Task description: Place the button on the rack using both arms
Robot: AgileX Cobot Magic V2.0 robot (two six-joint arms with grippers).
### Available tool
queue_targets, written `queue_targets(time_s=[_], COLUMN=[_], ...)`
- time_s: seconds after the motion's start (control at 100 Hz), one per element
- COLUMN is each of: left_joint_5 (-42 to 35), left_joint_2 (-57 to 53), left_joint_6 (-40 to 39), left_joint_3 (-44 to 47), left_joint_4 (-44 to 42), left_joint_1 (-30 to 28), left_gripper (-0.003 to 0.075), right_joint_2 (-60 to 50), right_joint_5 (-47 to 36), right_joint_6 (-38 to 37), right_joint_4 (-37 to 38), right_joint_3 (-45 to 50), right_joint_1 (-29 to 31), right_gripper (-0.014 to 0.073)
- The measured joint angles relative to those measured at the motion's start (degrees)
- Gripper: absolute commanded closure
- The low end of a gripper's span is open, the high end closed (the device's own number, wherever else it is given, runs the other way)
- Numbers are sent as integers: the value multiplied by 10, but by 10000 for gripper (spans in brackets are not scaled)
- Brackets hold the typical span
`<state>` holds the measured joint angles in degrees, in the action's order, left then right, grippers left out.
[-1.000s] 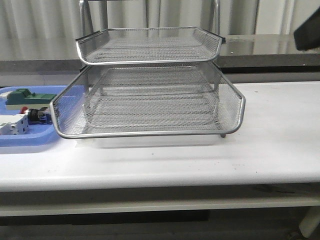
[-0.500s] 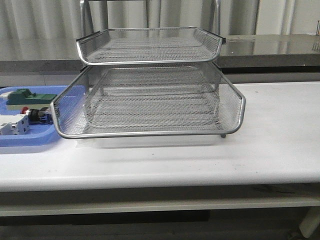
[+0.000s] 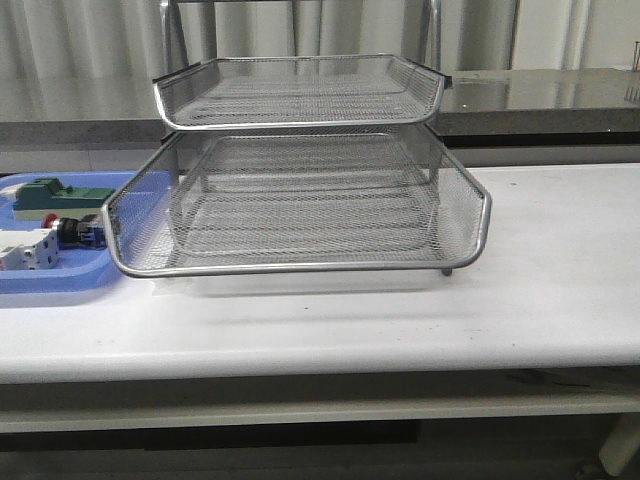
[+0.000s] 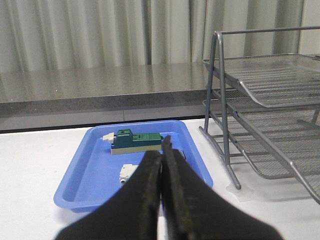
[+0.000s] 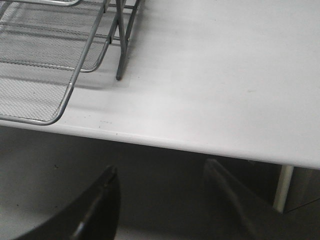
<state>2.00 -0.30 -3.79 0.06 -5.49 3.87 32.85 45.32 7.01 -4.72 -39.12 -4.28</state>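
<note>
The button (image 3: 70, 231) lies on its side in the blue tray (image 3: 50, 286) at the table's left, red head to the left, beside the silver wire-mesh rack (image 3: 300, 266). Neither arm shows in the front view. In the left wrist view my left gripper (image 4: 162, 151) is shut and empty, above the near side of the blue tray (image 4: 90, 175); its fingers hide the button. The rack (image 4: 260, 100) stands to its right. In the right wrist view my right gripper (image 5: 160, 167) is open and empty, off the table's front edge, near the rack's front corner (image 5: 75, 80).
A green block (image 4: 136, 141) and a white boxy component (image 4: 127, 172) lie in the blue tray; both also show in the front view, the green block (image 3: 50, 193) behind the white component (image 3: 25, 250). A grey counter and curtains run behind the table.
A dark arm part at the front view's upper right a second ago has left the view. The rack, the tray and its parts have not moved.
</note>
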Motion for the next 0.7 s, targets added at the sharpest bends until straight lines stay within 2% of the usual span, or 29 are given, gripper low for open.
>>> queue_targets(time_s=[0.15, 0.37, 0.53, 0.7], left_joint_5=[0, 0, -20, -20], left_joint_2=[0, 0, 0, 0], left_joint_6=[0, 0, 0, 0], left_joint_3=[0, 0, 0, -5], left_joint_4=[1, 1, 5, 55], left_joint_1=[0, 0, 0, 0], left_gripper=[716, 716, 716, 716], right_joint_2=[-2, -4, -4, -4], right_joint_5=[0, 3, 3, 3], right_joint_6=[-2, -4, -4, -4], right_joint_4=[9, 10, 10, 10], right_joint_3=[0, 0, 0, 0], right_joint_1=[-11, -13, -13, -13], right_gripper=[411, 666, 662, 662])
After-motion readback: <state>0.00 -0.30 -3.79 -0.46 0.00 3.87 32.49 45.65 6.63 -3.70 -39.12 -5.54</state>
